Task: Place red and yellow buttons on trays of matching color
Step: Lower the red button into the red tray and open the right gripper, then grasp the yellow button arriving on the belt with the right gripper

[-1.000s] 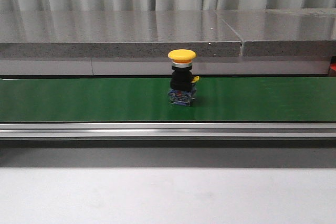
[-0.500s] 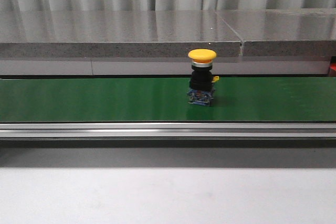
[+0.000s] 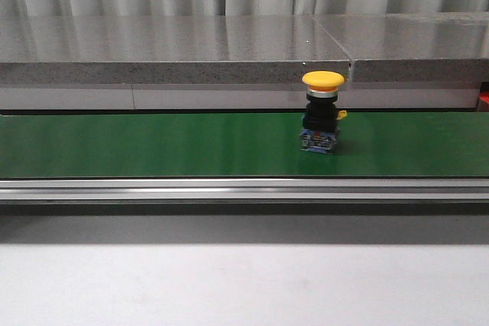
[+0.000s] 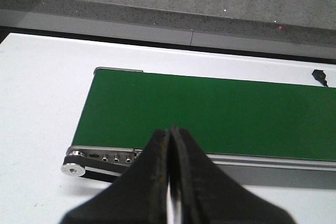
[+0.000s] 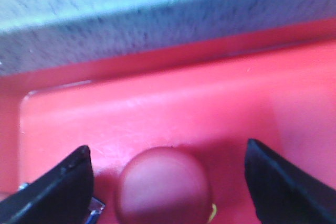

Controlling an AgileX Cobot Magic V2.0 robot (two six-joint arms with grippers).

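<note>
The left gripper (image 4: 169, 182), closed and empty, hangs above the near left end of the green belt (image 3: 153, 143). The yellow button (image 3: 322, 112) stands upright on the belt, further right than before. The right gripper (image 5: 168, 182), spread wide, straddles the red button (image 5: 163, 187) in the red tray (image 5: 157, 103).

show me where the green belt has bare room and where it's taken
The green belt is bare left of the yellow button, and a shorter patch is free on its right. Inside the red tray, the space between the right gripper's open fingers is taken by the red button.
</note>
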